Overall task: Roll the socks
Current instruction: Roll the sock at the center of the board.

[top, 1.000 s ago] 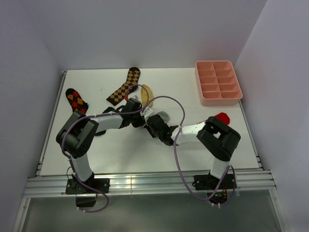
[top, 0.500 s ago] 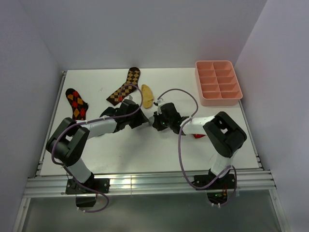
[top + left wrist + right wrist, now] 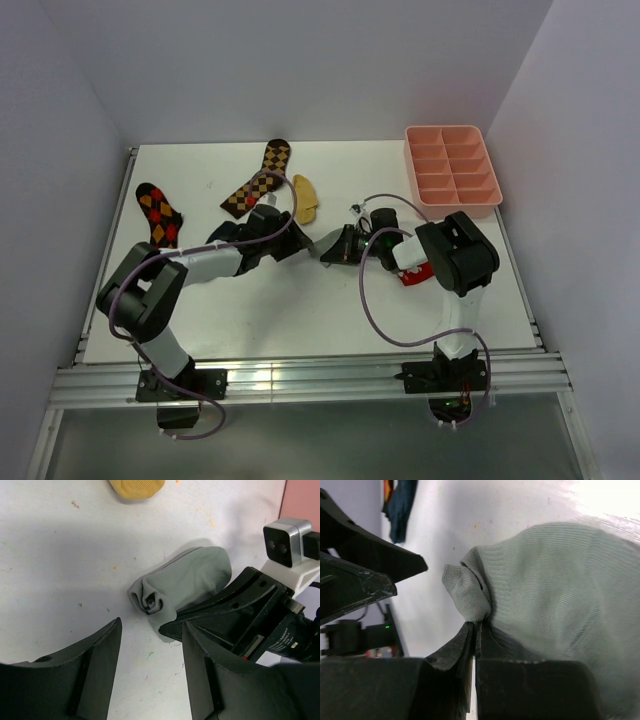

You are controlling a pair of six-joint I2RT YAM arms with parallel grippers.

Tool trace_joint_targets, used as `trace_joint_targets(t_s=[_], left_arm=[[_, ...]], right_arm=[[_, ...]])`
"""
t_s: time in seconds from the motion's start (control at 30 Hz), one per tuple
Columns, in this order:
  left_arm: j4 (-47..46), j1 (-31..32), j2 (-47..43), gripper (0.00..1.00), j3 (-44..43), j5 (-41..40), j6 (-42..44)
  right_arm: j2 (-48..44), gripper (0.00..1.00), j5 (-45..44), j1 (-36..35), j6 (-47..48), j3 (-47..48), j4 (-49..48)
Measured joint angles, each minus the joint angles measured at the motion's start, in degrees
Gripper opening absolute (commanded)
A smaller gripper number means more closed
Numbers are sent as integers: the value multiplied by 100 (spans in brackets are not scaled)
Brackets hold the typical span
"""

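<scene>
Grey sock [image 3: 327,243] lies mid-table between both arms, seen from above, with the mustard sock [image 3: 304,198] just behind it. Left wrist view: the left gripper [image 3: 150,665] stands parted and empty, just short of the sock's rolled end. Right wrist view: the right gripper [image 3: 474,630] is closed, tips touching the sock's folded edge; whether cloth is pinched I cannot tell.

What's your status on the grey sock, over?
Left gripper open, clear of the grey sock. Right gripper shut at its edge, pinch unconfirmed. Sock partly rolled, lying on table. Mustard sock nearby, not touching.
</scene>
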State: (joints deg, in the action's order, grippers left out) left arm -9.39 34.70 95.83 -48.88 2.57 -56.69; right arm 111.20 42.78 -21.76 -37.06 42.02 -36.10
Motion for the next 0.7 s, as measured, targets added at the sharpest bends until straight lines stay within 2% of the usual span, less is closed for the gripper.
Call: trace_joint_targets(t_s=[0.23, 0.53, 0.7], left_arm=[[-120, 7, 396, 56, -7, 105, 17], [-367, 48, 719, 55, -144, 166, 22], [-457, 50, 809, 50, -190, 166, 20]], right_arm=[[243, 0, 398, 146, -483, -4, -350], [273, 0, 476, 160, -553, 0, -337], [273, 0, 476, 168, -553, 2, -330]])
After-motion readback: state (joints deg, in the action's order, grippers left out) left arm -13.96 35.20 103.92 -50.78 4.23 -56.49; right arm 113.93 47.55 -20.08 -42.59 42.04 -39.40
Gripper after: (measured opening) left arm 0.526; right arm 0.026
